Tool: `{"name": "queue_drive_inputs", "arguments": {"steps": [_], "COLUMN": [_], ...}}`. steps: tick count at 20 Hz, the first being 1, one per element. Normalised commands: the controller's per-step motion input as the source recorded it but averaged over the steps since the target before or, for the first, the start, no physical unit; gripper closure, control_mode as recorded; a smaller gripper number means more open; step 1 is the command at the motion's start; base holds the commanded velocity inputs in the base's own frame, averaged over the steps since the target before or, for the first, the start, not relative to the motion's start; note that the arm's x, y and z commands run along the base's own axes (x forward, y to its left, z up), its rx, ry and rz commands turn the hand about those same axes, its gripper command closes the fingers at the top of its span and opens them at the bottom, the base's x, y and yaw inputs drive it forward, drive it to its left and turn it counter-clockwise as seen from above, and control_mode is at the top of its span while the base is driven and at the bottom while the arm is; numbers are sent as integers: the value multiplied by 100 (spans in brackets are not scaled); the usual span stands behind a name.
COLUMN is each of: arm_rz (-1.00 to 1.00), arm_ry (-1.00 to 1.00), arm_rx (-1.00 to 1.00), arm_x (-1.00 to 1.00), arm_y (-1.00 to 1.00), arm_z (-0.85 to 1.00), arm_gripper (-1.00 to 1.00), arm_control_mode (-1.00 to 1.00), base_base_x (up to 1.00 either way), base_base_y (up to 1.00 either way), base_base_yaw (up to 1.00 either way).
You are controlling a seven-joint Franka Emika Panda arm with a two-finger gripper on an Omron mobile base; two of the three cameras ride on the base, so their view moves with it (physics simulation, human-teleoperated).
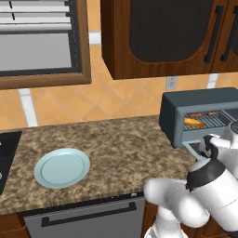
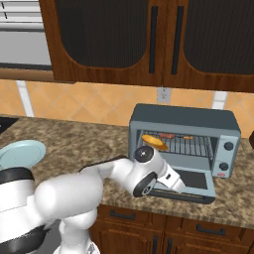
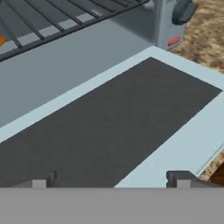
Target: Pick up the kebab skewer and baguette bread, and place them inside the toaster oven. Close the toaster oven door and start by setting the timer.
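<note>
Two items already lie on the wire rack inside the toaster oven (image 2: 184, 130): we see the baguette bread (image 2: 155, 141) at the left end of the rack and the kebab skewer (image 2: 173, 136) stretched along the rack behind it toward the right. The toaster oven door (image 2: 194, 181) is folded down flat onto the speckled counter (image 1: 116, 148), its dark glass facing up. Our gripper (image 3: 113, 181) hangs just above that glass near the door's outer edge, its fingertips (image 3: 179, 178) spread wide with nothing between them. Two dark knobs (image 2: 228, 146) sit one above the other on the oven's right panel, with a small red mark below them. A pale blue plate (image 1: 62, 168) rests bare on the counter, well apart to the left.
</note>
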Motion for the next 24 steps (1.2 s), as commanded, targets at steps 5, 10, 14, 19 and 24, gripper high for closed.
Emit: {"name": "queue_drive_inputs", "arguments": {"steps": [5, 10, 14, 19, 24], "arm_rz": [23, 18, 2, 0, -1], "arm_ry": [11, 19, 9, 14, 5], "arm_rx": [0, 0, 0, 0, 0], "arm_x": [-70, -10, -1, -4, 0], "arm_y": [29, 74, 97, 36, 7], "arm_z": [44, 4, 0, -19, -46], "arm_gripper": [-100, -100, -100, -100, -100], "arm_control_mode": [-100, -100, -100, -100, -100], "base_base_x": [0, 0, 0, 0, 0], "base_base_y": [0, 0, 0, 0, 0], "base_base_yaw": [0, 0, 0, 0, 0]}}
